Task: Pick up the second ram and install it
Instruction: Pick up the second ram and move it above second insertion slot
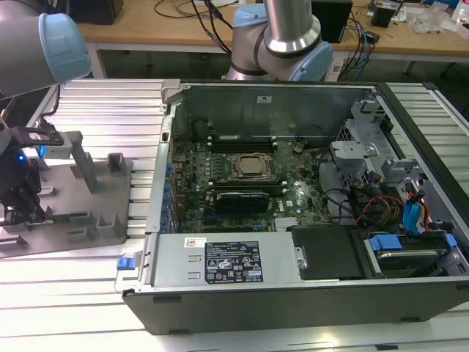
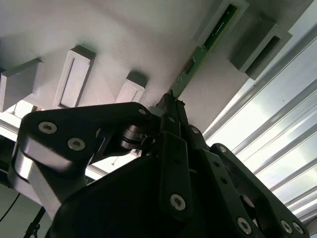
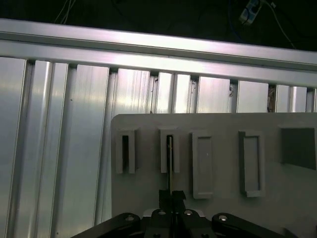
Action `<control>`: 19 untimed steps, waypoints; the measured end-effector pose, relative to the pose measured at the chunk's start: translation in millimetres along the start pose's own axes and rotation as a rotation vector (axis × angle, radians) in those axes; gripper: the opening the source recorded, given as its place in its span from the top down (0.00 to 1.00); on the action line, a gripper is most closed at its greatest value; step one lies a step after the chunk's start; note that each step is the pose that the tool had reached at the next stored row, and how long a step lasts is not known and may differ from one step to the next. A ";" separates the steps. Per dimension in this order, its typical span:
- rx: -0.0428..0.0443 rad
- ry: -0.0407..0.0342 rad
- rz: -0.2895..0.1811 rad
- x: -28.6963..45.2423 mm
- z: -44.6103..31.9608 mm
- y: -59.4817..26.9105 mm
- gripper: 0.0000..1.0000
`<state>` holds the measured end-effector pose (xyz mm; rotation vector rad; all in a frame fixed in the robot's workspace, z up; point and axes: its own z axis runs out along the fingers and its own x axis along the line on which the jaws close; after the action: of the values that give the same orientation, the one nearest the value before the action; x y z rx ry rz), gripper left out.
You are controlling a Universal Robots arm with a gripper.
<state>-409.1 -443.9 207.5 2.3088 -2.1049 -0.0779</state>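
One gripper (image 2: 171, 103), fingers clamped on second ram (image 2: 211, 37); I see stick standing on edge, far end seated in slotted block (image 3: 162, 148) of grey fixture plate (image 3: 277, 198).

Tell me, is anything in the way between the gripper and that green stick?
Nothing visible. In the second wrist view the gripper is closed on one end of the ram, with no gap between them. The ram's other end sits in a slot of the grey fixture.
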 end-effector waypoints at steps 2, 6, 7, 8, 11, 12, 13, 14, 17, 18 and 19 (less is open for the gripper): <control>0.0007 -0.0012 0.026 0.0 0.3 0.0 0.91; 0.0026 -0.0047 0.108 0.0 1.2 0.0 0.91; 0.0028 -0.0052 0.117 0.1 1.5 0.0 0.91; 0.0032 -0.0060 0.141 0.1 1.8 0.0 0.91; 0.0043 -0.0077 0.169 0.0 2.2 -0.1 0.91; 0.0039 -0.0069 0.150 0.1 2.2 -0.1 0.91; 0.0032 -0.0055 0.121 0.1 2.2 -0.1 0.91; 0.0028 -0.0049 0.107 0.1 2.3 -0.1 0.91; 0.0017 -0.0033 0.069 0.0 2.2 -0.1 0.91; 0.0011 -0.0021 0.044 0.0 2.2 0.0 0.91; 0.0011 -0.0020 0.043 0.0 2.2 0.0 0.91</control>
<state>-409.1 -443.9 205.3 2.2632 -2.1554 -0.0785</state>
